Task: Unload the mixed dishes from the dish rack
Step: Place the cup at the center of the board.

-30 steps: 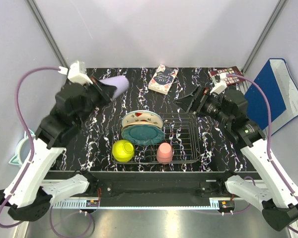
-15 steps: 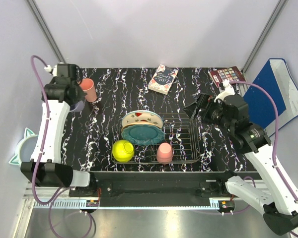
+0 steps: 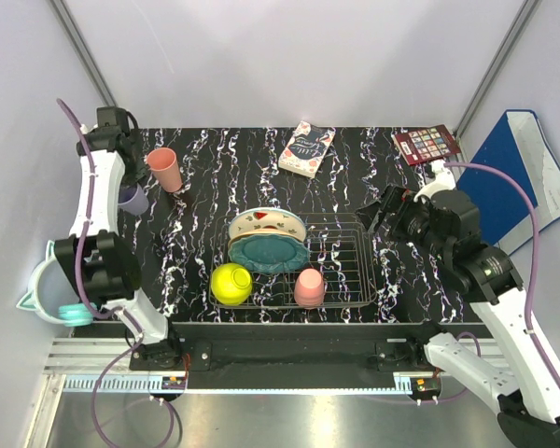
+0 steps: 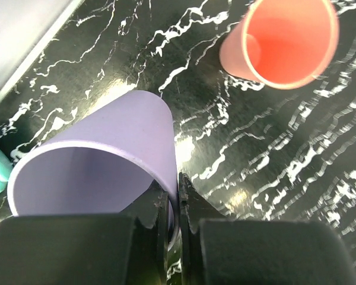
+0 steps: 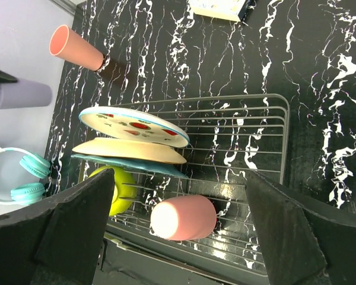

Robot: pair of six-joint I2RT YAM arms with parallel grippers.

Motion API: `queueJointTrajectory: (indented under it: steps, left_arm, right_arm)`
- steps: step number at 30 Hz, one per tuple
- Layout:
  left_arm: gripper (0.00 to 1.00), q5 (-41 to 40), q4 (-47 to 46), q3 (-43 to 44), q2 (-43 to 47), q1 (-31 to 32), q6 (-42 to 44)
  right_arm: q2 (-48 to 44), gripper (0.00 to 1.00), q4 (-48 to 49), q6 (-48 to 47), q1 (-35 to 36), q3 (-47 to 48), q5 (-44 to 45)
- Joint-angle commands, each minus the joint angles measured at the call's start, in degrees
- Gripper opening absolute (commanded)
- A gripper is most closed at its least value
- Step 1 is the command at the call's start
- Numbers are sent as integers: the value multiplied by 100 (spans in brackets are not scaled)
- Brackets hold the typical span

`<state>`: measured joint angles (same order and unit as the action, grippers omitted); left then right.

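My left gripper [image 4: 173, 202] is shut on the rim of the lilac cup [image 4: 107, 160], one finger inside and one outside. In the top view the lilac cup [image 3: 131, 198] hangs at the table's left edge beside an upright salmon-pink cup [image 3: 163, 169]. The dish rack [image 3: 345, 245] holds the white red-spotted plate [image 3: 266, 224], the peach plate [image 5: 127, 150], the teal plate [image 3: 269, 254], the yellow-green bowl [image 3: 231, 283] and a second salmon-pink cup [image 3: 309, 287] on its side. My right gripper [image 5: 179, 175] is open above the rack's right end, holding nothing.
A pair of white cat-eared headphones [image 3: 39, 280] with teal ear cushions sits off the table at the left. A book [image 3: 306, 149] and a patterned card [image 3: 427, 145] lie along the back edge. A blue folder [image 3: 518, 177] leans at the right.
The left arm swung the lilac cup from the back left of the table out to its left edge and lowered it beside the salmon-pink cup. The right arm drew slightly nearer and rightward.
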<state>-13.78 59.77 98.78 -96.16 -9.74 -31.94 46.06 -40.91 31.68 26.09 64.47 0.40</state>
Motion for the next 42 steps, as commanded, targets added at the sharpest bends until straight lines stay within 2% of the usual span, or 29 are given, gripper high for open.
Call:
queueJointTrajectory:
  steps: [1, 7, 15, 21, 23, 25, 27, 30, 31, 34, 37, 38, 42]
  left_arm:
    - [0, 174, -290, 414, -394, -81, -22]
    - [0, 358, -545, 492, -1097, -335, 109]
    - [0, 499, -545, 1160, -2134, -538, 101]
    - [0, 525, -563, 1302, -2390, -547, 83]
    - [6, 552, -554, 1328, -2381, -538, 83]
    - [19, 569, -545, 1345, -2311, -538, 92]
    - [41, 569, -536, 1363, -2232, -547, 92]
    - [63, 552, -501, 1328, -1995, -538, 57]
    - [73, 517, -501, 1284, -1916, -538, 31]
    - [88, 394, -440, 1240, -1573, -547, -39]
    - [96, 367, -291, 1135, -1082, -538, -215]
    - [98, 393, -282, 1065, -906, -529, -268]
    - [99, 166, -369, 477, 453, -153, -453]
  right_arm:
    - [-133, 100, -40, -22, -25, -100, 144]
    - [-203, 100, -119, 22, -25, -198, 214]
    - [-80, 100, -277, 40, -25, -171, 337]
    - [-18, 100, -295, 66, -16, -189, 399]
    - [8, 100, -295, 84, -16, -206, 425]
    - [17, 100, -278, 84, -25, -233, 434]
    - [8, 100, -243, 93, -25, -285, 425]
    - [-18, 100, -181, 128, -25, -347, 390]
    - [-45, 100, -155, 128, -16, -364, 382]
    - [-71, 100, -120, 119, -33, -400, 346]
    - [-89, 100, -128, -12, -25, -409, 154]
    - [-71, 100, -111, -100, -25, -391, -195]
    - [253, 96, -488, -487, -7, -365, -945]
